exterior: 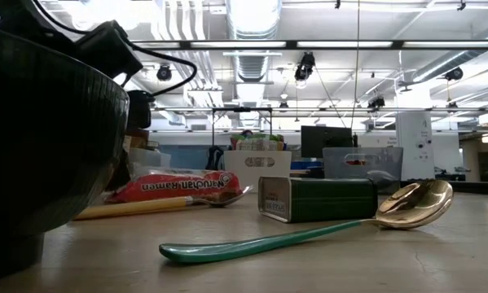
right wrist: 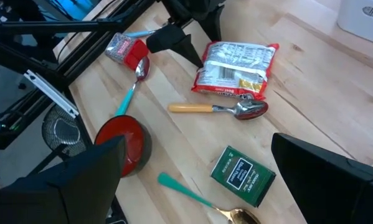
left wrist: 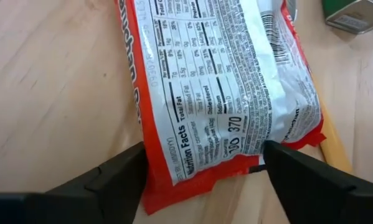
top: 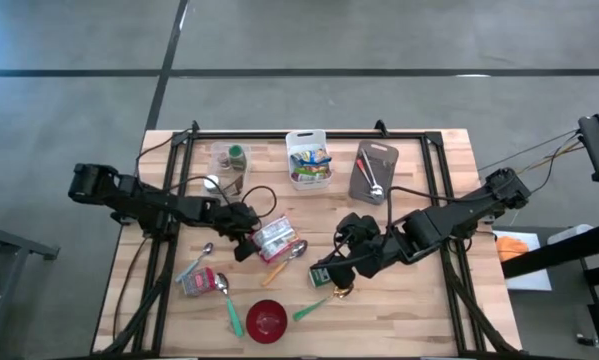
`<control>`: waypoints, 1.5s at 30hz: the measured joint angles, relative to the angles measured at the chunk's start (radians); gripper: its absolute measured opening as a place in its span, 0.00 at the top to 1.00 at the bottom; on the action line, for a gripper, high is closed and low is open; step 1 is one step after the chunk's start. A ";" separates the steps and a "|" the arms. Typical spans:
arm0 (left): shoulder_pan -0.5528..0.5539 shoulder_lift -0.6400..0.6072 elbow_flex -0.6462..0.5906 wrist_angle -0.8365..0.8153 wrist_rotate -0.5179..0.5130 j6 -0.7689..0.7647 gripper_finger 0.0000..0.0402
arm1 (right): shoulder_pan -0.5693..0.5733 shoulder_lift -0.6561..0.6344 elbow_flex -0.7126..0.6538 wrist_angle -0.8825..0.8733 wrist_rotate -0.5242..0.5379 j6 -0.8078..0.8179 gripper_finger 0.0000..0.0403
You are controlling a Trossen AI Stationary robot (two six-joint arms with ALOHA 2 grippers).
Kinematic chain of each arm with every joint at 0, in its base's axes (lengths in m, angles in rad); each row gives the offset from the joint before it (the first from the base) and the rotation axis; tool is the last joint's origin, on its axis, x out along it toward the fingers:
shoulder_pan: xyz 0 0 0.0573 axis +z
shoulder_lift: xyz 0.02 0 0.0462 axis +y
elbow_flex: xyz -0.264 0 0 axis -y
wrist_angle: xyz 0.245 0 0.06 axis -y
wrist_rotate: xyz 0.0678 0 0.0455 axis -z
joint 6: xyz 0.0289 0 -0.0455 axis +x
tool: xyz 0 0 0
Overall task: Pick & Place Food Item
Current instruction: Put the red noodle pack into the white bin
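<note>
**Mara:** Closest to the low camera was a dark bowl (exterior: 40, 138) — it filled that side of the view and its rim was cut off. What lay past it?

**Jon:** A green-handled spoon with a gold bowl (exterior: 309, 232) lay across the bench (top: 429, 310), and just behind it a small green tin (exterior: 317, 198) on its side. Farther back was the red ramen packet (exterior: 172, 186), with the metal bowl of another spoon just in front of it.

**Mara:** And the left gripper (left wrist: 202, 171)?

**Jon:** Its jaws stood wide, one finger (left wrist: 111, 183) on each side of the packet's near end, close to the edges. Whether they pressed on it I could not tell — the packet looked flat on the wood. From above, the packet (top: 276, 238) sat near the bench's middle, with the left gripper (top: 241, 235) at its end.

**Mara:** The right gripper?

**Jon:** It hovered beside the tin, jaws fully apart with nothing between them; its own fingers (right wrist: 80, 180) framed the red bowl (right wrist: 122, 138), the tin and a yellow-handled spoon (right wrist: 220, 109).

**Mara:** Anything unclear?

**Jon:** The white basket (top: 307, 158) at the far edge held wrapped items I could not make out, and the other red thing (top: 196, 284) was a small clear container with a red lid.
</note>
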 joint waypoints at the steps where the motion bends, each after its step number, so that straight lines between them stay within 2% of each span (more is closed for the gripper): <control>1: 0.001 0.002 0.000 0.000 -0.001 -0.001 0.24 | 0.000 0.000 0.000 0.000 0.000 0.000 0.01; 14: 0.003 0.005 -0.003 -0.010 -0.004 -0.040 0.59 | 0.000 0.000 0.000 0.005 -0.005 0.000 0.01; 22: 0.002 0.006 -0.004 -0.014 0.000 -0.090 0.95 | 0.000 0.000 0.000 0.006 -0.029 0.000 0.01; 25: 0.002 0.005 -0.004 -0.013 -0.012 -0.150 0.97 | 0.000 0.000 0.000 0.006 -0.034 0.000 0.01; 33: 0.000 0.009 0.055 -0.030 0.009 -0.192 0.99 | 0.001 0.000 0.000 0.006 -0.041 0.000 0.01; 45: 0.000 0.006 0.307 -0.139 0.066 -0.219 1.00 | 0.010 -0.009 0.000 0.005 -0.064 -0.024 0.01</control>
